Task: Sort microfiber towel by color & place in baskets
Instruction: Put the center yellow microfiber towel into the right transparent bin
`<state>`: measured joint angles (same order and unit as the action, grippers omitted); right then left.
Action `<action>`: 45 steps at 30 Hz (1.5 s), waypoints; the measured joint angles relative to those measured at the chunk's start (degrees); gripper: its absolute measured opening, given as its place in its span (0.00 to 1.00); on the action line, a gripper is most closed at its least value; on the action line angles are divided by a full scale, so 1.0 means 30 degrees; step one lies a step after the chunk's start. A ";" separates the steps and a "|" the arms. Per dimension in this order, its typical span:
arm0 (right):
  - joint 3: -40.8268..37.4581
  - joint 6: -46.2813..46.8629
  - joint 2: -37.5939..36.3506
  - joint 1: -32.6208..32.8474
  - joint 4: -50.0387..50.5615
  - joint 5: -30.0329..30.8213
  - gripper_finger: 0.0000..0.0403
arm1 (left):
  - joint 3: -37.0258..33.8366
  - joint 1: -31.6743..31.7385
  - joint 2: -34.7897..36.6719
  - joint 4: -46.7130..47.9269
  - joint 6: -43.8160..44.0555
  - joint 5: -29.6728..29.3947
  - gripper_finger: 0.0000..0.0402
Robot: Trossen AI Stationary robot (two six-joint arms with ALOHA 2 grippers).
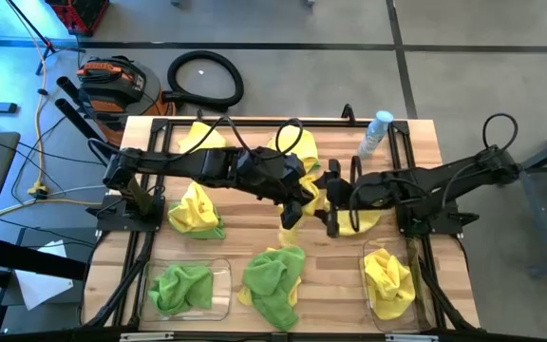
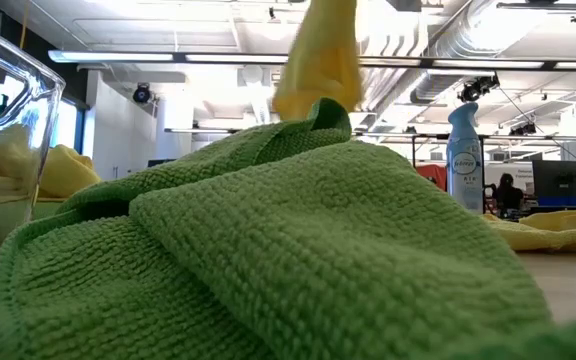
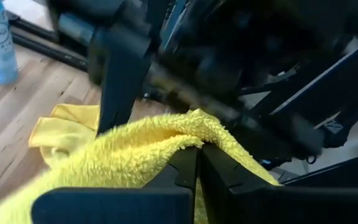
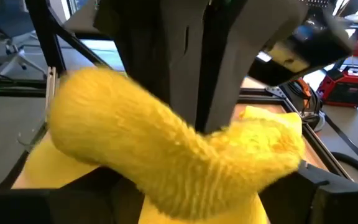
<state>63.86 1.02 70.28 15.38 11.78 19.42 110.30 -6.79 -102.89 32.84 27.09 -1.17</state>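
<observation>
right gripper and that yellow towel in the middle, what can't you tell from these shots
- High view: the left gripper and right gripper meet over the yellow towel; the right fingers show, spread apart.
- Right wrist view: the yellow towel bulges over that arm's own fingers, hiding their tips, but they show open.
- Low view: the green towel fills the foreground, hiding most of the table; both grippers are above the frame.

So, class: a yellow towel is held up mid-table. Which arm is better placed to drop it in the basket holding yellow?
Right. The yellow towel hangs between both pincers, but the basket holding yellow sits on the right arm's side, just below the right pincer; the left pincer would have to cross over.
</observation>
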 joint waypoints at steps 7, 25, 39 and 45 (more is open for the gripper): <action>0.0000 -0.0436 0.0757 -0.0147 -0.0013 0.0160 0.29 | 0.0000 0.0101 0.0027 -0.0128 -0.0380 0.0191 0.00; 0.0265 0.6471 -0.2963 0.0542 0.9506 -0.1187 0.02 | 0.0007 0.0530 0.0022 0.0600 -0.1283 -0.0349 0.22; 0.5276 1.6312 -0.4679 0.5933 1.7921 -0.4975 0.00 | 0.0007 0.0203 0.0022 0.6685 -0.3665 -0.2496 0.26; 0.5537 2.2120 -0.4302 0.9048 1.9397 -0.5160 0.00 | -0.1261 -0.0534 0.0778 0.7101 -0.4926 -0.3165 0.26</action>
<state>80.47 67.38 57.38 42.52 69.97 3.94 106.52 -8.39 -100.56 54.15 12.32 -10.67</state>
